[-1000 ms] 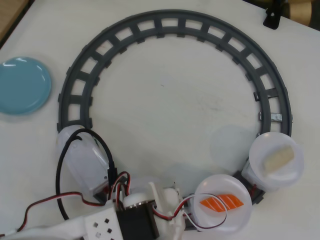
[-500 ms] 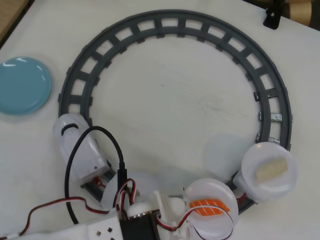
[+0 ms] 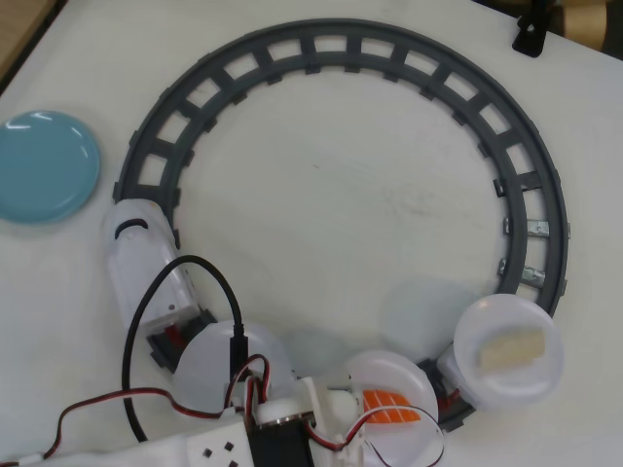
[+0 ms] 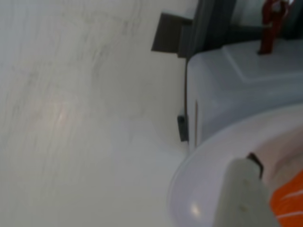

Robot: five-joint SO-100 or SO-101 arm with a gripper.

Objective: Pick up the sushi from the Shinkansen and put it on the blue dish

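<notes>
The gripper (image 4: pixel 246 198) shows in the wrist view only as one pale, blurred finger at the lower right, over the rim of a white plate (image 4: pixel 208 156); the second finger is out of frame, so the jaw state cannot be told. In the overhead view the arm (image 3: pixel 282 443) lies at the bottom edge, with red, white and black wires looping over it, and its front end covers part of that same plate.

The sushi (image 3: pixel 391 409) is an orange oblong with thin white diagonal stripes. It lies on the plate (image 3: pixel 389 375), partly hidden by the arm and a wire. In the wrist view only its orange, striped corner (image 4: pixel 289 201) shows, at the right edge just beside the finger.

The plate rides on a car of the Shinkansen (image 3: pixel 146 268), a white train with a rounded nose and a black curved mark. The nose points up-left on the left side of the grey circular track (image 3: pixel 341 47). A further plate (image 3: pixel 506 348) to the right carries a pale beige piece (image 3: pixel 510 348).

The blue dish (image 3: pixel 44 165), round and glossy, sits on the white worktop (image 3: pixel 341 195) at the left edge, outside the track, well apart from the sushi.
</notes>
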